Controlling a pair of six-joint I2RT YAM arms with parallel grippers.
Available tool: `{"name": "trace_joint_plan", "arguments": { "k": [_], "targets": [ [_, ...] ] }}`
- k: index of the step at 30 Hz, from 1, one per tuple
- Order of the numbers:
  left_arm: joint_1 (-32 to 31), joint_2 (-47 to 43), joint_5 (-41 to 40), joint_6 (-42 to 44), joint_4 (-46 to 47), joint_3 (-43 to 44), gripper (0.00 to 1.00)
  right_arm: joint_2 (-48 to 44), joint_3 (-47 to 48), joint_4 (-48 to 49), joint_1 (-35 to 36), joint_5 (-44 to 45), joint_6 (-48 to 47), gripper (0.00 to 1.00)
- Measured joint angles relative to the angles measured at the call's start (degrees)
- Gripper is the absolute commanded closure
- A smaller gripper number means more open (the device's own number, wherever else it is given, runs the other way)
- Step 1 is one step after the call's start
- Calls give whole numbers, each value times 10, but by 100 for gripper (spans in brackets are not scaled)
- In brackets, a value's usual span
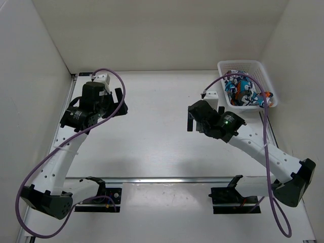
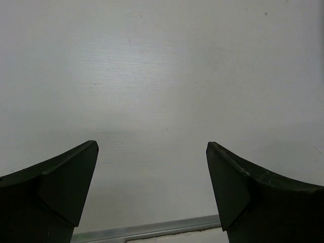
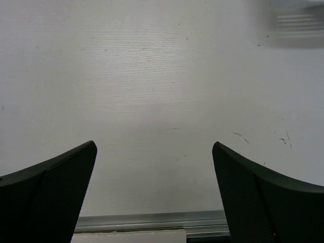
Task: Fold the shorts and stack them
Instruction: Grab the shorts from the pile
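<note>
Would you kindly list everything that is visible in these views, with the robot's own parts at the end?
shorts: number unclear, orange, teal and white print, bundled in the basket
basket: one, white, far right corner of the table
table: one, white, under both arms
rail: one, silver, across the table near the arm bases
cables: two, purple, one along each arm
left arm: one, white and black, left side, jaws open, empty
right arm: one, white and black, right side, jaws open, empty
</note>
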Motion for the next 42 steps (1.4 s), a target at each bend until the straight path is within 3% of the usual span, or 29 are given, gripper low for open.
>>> {"name": "trace_joint_plan", "arguments": {
  "k": [7,10,15,19,27,29,30,31,32,33,37,42],
  "targets": [
    [0,0,18,4,-1,-20,1,4,12,-36,-1,27,24,1],
    [0,2,17,5,-1,-20,1,4,23,-44,-33,32,17,1],
    [0,19,19,9,-1,-18,1,42,85,-33,-235,-12,-43,1],
    [0,57,23,14,0,-7,1,148,184,-13,-405,-82,-83,1],
    [0,129,31,22,0,15,1,459,453,-6,-536,-169,-109,1],
    [0,140,33,23,1,23,1,534,513,-7,-552,-184,-111,12],
    [0,145,35,23,2,26,1,572,545,-10,-559,-193,-111,29],
    [0,148,35,23,1,30,1,596,563,-10,-564,-201,-114,68],
    [0,152,37,23,1,33,1,622,583,-13,-569,-214,-113,89],
    [0,153,38,23,2,35,1,637,593,-14,-573,-223,-111,100],
    [0,157,43,25,2,42,1,627,600,-28,-573,-237,-99,100],
    [0,176,43,29,-1,64,1,494,615,-17,-514,-242,-128,100]
  ]
}}
